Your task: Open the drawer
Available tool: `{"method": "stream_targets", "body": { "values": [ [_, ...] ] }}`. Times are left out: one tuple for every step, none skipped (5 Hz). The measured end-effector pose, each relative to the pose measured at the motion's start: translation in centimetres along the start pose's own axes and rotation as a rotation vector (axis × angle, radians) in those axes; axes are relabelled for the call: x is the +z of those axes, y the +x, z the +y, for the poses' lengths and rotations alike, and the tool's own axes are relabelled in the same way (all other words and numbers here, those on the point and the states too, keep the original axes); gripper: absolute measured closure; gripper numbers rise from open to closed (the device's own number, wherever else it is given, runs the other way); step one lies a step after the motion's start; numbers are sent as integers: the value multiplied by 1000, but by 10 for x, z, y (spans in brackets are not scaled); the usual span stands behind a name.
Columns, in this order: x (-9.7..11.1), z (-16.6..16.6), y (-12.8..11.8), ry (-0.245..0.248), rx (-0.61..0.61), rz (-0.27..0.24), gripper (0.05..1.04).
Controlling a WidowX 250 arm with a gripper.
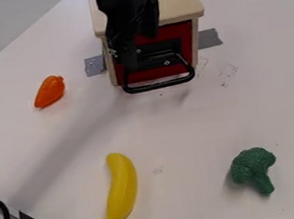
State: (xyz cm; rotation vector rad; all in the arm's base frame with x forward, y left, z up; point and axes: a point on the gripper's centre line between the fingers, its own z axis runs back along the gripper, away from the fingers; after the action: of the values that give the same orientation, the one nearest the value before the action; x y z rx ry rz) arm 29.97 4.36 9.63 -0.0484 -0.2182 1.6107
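Below pale wood, the drawer is red.

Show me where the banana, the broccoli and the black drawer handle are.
Banana point(124, 187): camera view, middle of its yellow body.
Broccoli point(253, 163): camera view, its bushy green head.
Black drawer handle point(161, 85): camera view, the handle's front bar.

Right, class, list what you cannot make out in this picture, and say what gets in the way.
All in the camera view:
Part of the red drawer front: behind the black arm.
Whether the end effector touches the handle: black against black.
Back of the wooden box: cut off by the top edge.
Marks right of the box: too faint to read.
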Motion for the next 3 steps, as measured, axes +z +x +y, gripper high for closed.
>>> {"method": "stream_targets", "body": {
  "values": [
    [-8,3,-3,28,10,16,85],
    [-22,5,-5,67,4,19,85],
    [-38,5,-2,111,12,17,85]
  ]
}}
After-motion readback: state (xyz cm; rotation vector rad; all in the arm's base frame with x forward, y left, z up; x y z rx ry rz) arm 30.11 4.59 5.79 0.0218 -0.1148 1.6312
